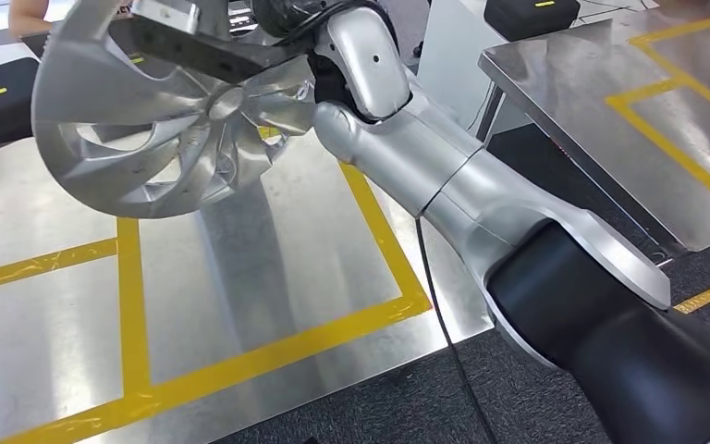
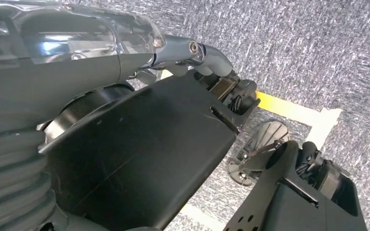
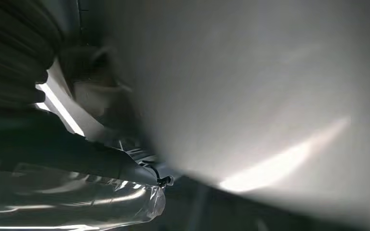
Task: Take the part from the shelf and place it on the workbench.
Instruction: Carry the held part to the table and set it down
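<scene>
The right hand [image 1: 213, 46] is up at the far left of the head view, its wrist camera's dark bracket across the top of the part [image 1: 162, 120], a silver bladed wheel, something like an impeller. So that hand is holding the part, and the silver right arm [image 1: 444, 176] stretches out to it from the near right. In the right wrist view the wheel's pale metal sits pressed right up against the camera, blurred, so the exact finger placement cannot be told from there.

Below the wheel lies the workbench [image 1: 268, 268], a steel top marked with yellow tape [image 1: 134, 296] into boxes. The part hangs above the far edge of the middle box, clear of the surface, not yet set down. A second steel table [image 1: 592, 92] stands off to the far right, across a dark carpeted gap.

The left hand [image 2: 207, 60] hangs low over grey carpet in the left wrist view; whether its fingers are spread or curled, I cannot tell.

The risks now, as I judge them: the wheel looks heavy and smooth, so it could swing or slip as the arm lowers. Come down tilted and the rim strikes first, and the wheel may roll or tip out of the taped box. Let go too high and it bangs onto the steel.
</scene>
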`<move>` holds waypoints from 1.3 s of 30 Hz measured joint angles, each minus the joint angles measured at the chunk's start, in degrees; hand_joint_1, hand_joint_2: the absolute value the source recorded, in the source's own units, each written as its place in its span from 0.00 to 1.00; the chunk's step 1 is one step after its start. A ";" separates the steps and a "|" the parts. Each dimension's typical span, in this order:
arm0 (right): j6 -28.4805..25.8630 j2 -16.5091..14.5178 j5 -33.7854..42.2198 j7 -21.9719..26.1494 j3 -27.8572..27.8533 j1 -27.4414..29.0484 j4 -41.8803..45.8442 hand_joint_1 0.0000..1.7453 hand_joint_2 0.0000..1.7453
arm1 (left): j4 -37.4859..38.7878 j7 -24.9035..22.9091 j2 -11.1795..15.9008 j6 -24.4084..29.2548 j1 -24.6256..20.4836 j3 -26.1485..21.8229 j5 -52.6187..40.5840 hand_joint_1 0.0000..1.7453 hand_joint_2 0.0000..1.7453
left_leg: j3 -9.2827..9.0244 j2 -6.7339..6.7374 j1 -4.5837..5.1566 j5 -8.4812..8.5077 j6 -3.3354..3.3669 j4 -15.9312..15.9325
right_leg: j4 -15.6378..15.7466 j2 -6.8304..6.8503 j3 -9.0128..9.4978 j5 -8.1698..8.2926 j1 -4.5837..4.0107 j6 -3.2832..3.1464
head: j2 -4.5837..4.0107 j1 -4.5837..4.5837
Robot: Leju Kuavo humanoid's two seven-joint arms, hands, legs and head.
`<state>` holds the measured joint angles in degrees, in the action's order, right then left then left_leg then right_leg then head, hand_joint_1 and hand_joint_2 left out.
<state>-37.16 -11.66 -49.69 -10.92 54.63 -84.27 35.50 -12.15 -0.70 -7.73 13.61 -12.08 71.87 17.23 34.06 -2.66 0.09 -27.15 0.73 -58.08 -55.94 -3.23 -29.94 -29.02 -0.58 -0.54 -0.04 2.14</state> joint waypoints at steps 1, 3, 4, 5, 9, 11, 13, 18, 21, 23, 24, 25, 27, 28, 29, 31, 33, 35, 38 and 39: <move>-1.37 1.07 -11.27 -1.56 0.08 0.36 2.48 1.00 1.00 | 0.00 -0.04 0.04 -0.03 0.00 0.00 -0.31 0.00 1.00 | -0.01 -0.08 0.00 -0.02 -0.01 0.00 | 0.01 0.03 0.02 -0.02 0.00 -0.01 | 0.00 0.00; -2.29 3.50 -32.85 -3.76 0.81 1.55 7.87 1.00 1.00 | 0.00 -0.10 0.14 -0.04 -0.02 0.00 -0.88 0.00 1.00 | -0.02 -0.18 0.00 -0.04 -0.02 -0.01 | 0.02 0.05 0.04 -0.04 0.01 0.00 | 0.00 -0.03; -2.28 4.68 -39.19 -5.59 1.91 2.00 10.38 1.00 1.00 | 0.00 -0.11 0.18 -0.05 -0.04 0.00 -1.09 0.00 1.00 | 0.01 -0.23 -0.01 -0.03 -0.01 -0.01 | 0.03 0.12 0.04 -0.04 0.01 0.01 | 0.00 -0.11; -2.28 5.79 -42.18 -8.11 3.53 2.11 12.61 1.00 1.00 | 0.00 -0.11 0.19 -0.10 -0.05 0.00 -1.28 0.00 1.00 | 0.05 -0.32 -0.01 -0.02 0.01 -0.02 | 0.03 0.23 0.03 -0.05 0.00 0.04 | 0.00 -0.13; -2.26 9.67 -41.19 -14.09 12.26 1.62 19.52 1.00 1.00 | 0.00 -0.07 0.19 -0.36 -0.12 0.02 -1.38 0.00 1.00 | 0.03 -0.41 0.01 0.01 0.04 0.00 | 0.04 0.48 0.12 -0.12 0.01 0.11 | 0.00 0.02; -2.25 10.82 -40.90 -12.82 16.00 2.84 21.35 1.00 1.00 | 0.00 -0.01 0.17 -0.40 -0.25 0.02 -0.91 0.00 1.00 | -0.01 -0.26 0.02 0.01 0.04 0.00 | 0.04 0.34 0.13 -0.11 0.01 0.12 | 0.00 0.02; -2.24 11.52 -40.75 -11.45 18.79 4.44 22.20 1.00 1.00 | 0.00 -0.03 0.16 -0.45 -0.32 0.02 -0.62 0.00 1.00 | -0.02 -0.22 0.02 0.01 0.04 -0.01 | 0.04 0.33 0.12 -0.10 0.01 0.13 | 0.00 0.02; -2.23 12.95 -40.42 -10.32 23.75 6.79 23.43 1.00 1.00 | 0.00 -0.08 0.18 -0.51 -0.32 0.02 -0.58 0.00 1.00 | -0.01 -0.08 0.01 -0.02 0.03 -0.01 | 0.03 0.27 0.09 -0.10 0.01 0.13 | 0.00 0.03; -2.23 13.30 -40.33 -9.00 25.62 8.14 23.69 1.00 1.00 | 0.00 -0.08 0.17 -0.51 -0.32 0.02 -0.60 0.00 1.00 | -0.01 0.01 0.00 -0.06 0.02 -0.01 | 0.03 0.23 0.08 -0.12 0.01 0.14 | 0.00 -0.01; -2.23 13.54 -40.29 -8.18 26.77 9.30 23.63 1.00 1.00 | 0.00 -0.08 0.17 -0.51 -0.32 0.02 -0.65 0.00 1.00 | -0.01 0.06 0.00 -0.06 0.02 -0.01 | 0.04 0.20 0.08 -0.14 0.00 0.16 | 0.00 0.03; -2.23 13.60 -40.27 -8.08 27.18 9.76 23.63 1.00 1.00 | 0.00 -0.08 0.18 -0.51 -0.31 0.02 -0.68 0.00 1.00 | -0.02 0.11 0.01 -0.07 0.01 -0.01 | 0.03 0.17 0.08 -0.14 0.00 0.17 | 0.00 0.04; -2.22 13.65 -40.26 -8.15 27.52 10.05 23.64 1.00 1.00 | 0.00 -0.08 0.18 -0.51 -0.31 0.02 -0.72 0.00 1.00 | -0.03 0.17 0.01 -0.09 0.00 -0.01 | 0.03 0.13 0.08 -0.14 0.00 0.17 | 0.00 0.03; -2.21 13.65 -40.25 -8.44 27.98 10.25 23.66 1.00 1.00 | 0.00 -0.08 0.18 -0.51 -0.31 0.02 -0.75 0.00 1.00 | -0.07 0.27 0.01 -0.12 0.00 0.00 | 0.03 0.07 0.09 -0.14 0.00 0.17 | 0.00 0.00; -2.21 13.65 -40.25 -8.51 28.21 10.32 23.68 1.00 1.00 | 0.00 -0.08 0.18 -0.51 -0.30 0.02 -0.75 0.00 1.00 | -0.08 0.30 0.01 -0.12 0.00 0.00 | 0.04 0.06 0.09 -0.14 0.00 0.17 | 0.00 0.01; -2.21 13.65 -40.25 -8.54 28.41 10.38 23.69 1.00 1.00 | 0.00 -0.08 0.18 -0.51 -0.30 0.02 -0.75 0.00 1.00 | -0.09 0.33 0.01 -0.12 0.01 0.00 | 0.04 0.05 0.09 -0.14 0.00 0.18 | 0.00 0.01; -2.21 13.65 -40.24 -8.55 28.75 10.42 23.70 1.00 1.00 | 0.00 -0.08 0.18 -0.51 -0.29 0.02 -0.76 0.00 1.00 | -0.12 0.36 0.01 -0.12 0.01 0.00 | 0.03 0.04 0.11 -0.13 0.00 0.18 | 0.00 -0.01; -2.21 13.65 -40.22 -8.56 29.04 10.43 23.71 1.00 1.00 | 0.00 -0.08 0.18 -0.51 -0.29 0.02 -0.76 0.00 1.00 | -0.15 0.37 0.01 -0.11 0.01 0.01 | 0.03 0.03 0.13 -0.12 0.00 0.19 | 0.00 -0.01; -2.21 13.65 -40.21 -8.61 29.36 10.42 23.71 1.00 1.00 | 0.00 -0.08 0.18 -0.51 -0.28 0.02 -0.76 0.00 1.00 | -0.20 0.38 0.01 -0.10 0.01 0.01 | 0.03 0.03 0.18 -0.11 0.00 0.20 | 0.00 0.00; -2.21 13.65 -40.22 -9.30 29.79 10.47 23.74 1.00 1.00 | 0.00 -0.08 0.18 -0.51 -0.28 0.02 -0.77 0.00 1.00 | -0.27 0.38 0.01 -0.10 0.02 0.01 | 0.03 0.01 0.24 -0.10 0.00 0.21 | 0.00 0.00; -2.21 13.65 -40.22 -9.92 29.86 10.57 23.75 1.00 1.00 | 0.00 -0.09 0.18 -0.51 -0.27 0.02 -0.76 0.00 1.00 | -0.28 0.38 0.01 -0.10 0.02 0.01 | 0.03 0.01 0.25 -0.10 0.00 0.21 | 0.00 0.00</move>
<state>-39.36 1.99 -89.91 -20.84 84.49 -73.70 59.25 -12.15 -0.79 -7.55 13.09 -12.35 71.89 16.47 33.78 -2.28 0.10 -27.26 0.75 -58.08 -55.91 -3.21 -29.69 -29.13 -0.57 -0.33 -0.04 2.14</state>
